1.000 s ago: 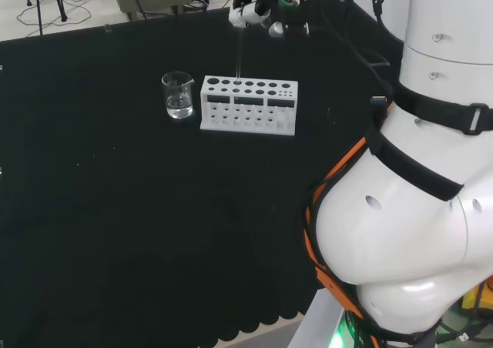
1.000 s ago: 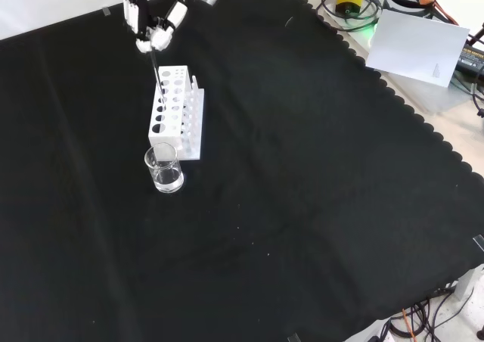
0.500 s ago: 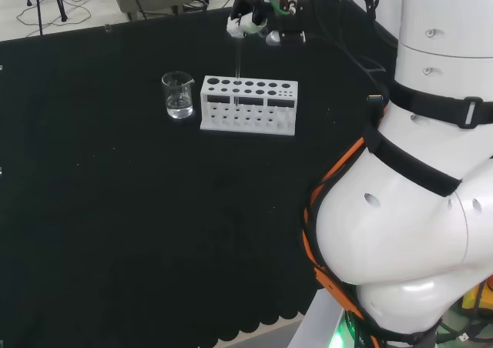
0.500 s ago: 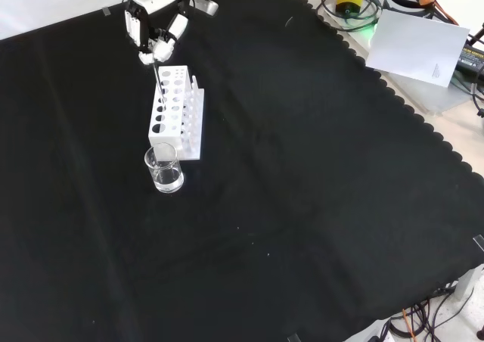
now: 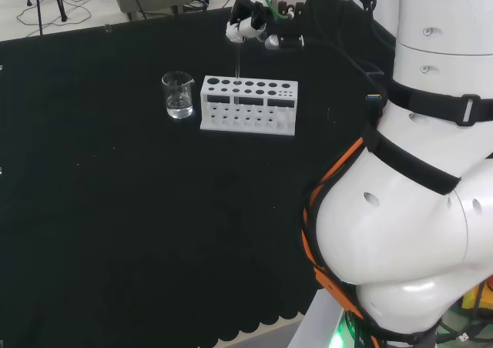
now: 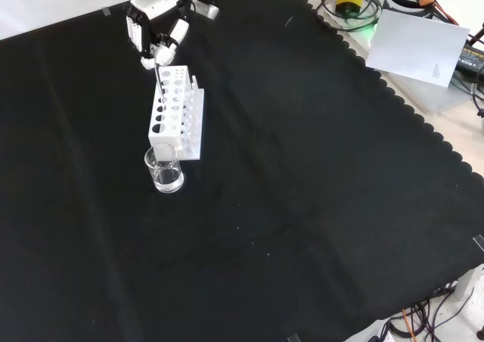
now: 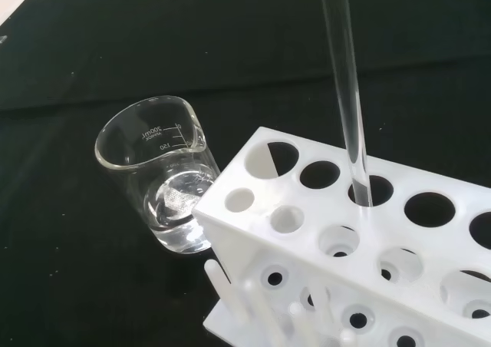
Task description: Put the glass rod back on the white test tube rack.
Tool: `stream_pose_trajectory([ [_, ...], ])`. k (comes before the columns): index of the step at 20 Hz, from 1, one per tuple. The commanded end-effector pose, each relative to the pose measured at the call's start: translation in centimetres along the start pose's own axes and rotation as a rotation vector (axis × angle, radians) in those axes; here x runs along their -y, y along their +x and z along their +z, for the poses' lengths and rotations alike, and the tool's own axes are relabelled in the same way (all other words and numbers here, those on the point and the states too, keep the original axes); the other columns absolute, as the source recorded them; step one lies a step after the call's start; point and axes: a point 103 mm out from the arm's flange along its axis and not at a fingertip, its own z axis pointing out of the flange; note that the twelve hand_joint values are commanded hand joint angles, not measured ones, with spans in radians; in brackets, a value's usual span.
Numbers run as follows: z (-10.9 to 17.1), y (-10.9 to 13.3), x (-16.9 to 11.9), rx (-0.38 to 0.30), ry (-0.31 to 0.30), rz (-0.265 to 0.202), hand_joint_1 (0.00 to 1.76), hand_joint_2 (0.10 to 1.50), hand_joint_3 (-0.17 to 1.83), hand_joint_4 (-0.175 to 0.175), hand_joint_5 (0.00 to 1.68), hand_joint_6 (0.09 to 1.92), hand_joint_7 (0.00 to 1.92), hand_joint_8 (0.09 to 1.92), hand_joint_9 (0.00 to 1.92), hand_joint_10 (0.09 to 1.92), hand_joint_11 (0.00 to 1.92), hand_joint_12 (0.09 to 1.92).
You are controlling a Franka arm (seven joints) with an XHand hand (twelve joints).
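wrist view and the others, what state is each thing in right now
glass rod: upright, lower end inside a hole in the rack's top
white test tube rack: standing on the cloth, other holes empty
beaker: upright beside the rack, a little clear liquid inside
hand: above the rack, fingers curled round the rod

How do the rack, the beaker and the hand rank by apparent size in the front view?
1. Rack and hand look alike, so I would not rank them.
2. Beaker, clearly the smallest.
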Motion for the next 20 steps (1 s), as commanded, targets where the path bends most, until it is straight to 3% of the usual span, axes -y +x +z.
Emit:
stream_pose_trajectory([
  [1, 0.25, -0.05, 0.33, -0.011, 0.005, -0.013, 1.3, 1.05, 0.0, -0.175, 1.23, 0.26, 1.12, 1.1, 1.76, 0.79, 1.23, 0.8],
  [7, 0.5, 0.1, 0.35, -0.007, 0.015, -0.03, 1.3, 1.04, -0.01, -0.175, 1.25, 0.22, 1.17, 1.02, 1.77, 0.77, 1.26, 0.81],
  [8, 0.46, 0.12, 0.36, 0.001, 0.02, -0.036, 1.3, 1.06, -0.07, -0.175, 1.29, 0.16, 1.21, 0.96, 1.77, 0.76, 1.28, 0.81],
  [10, 0.42, 0.21, 0.3, 0.001, 0.029, -0.038, 1.32, 1.05, -0.15, -0.175, 1.31, 0.17, 1.38, 0.61, 1.79, 0.73, 1.32, 0.8],
  [15, 0.03, 0.39, 0.24, -0.002, 0.03, -0.032, 1.4, 1.01, -0.17, -0.175, 1.03, 0.71, 1.53, 0.1, 1.79, 0.74, 1.4, 0.81],
  [17, -0.1, 0.44, 0.25, -0.001, 0.025, -0.032, 1.41, 1.0, -0.17, -0.175, 0.84, 0.86, 1.54, 0.09, 1.78, 0.76, 1.41, 0.81],
  [20, -0.4, 0.4, 0.29, -0.006, 0.018, -0.035, 1.37, 0.91, -0.17, -0.175, 0.66, 0.91, 1.43, 0.09, 1.77, 0.76, 1.43, 0.81],
])
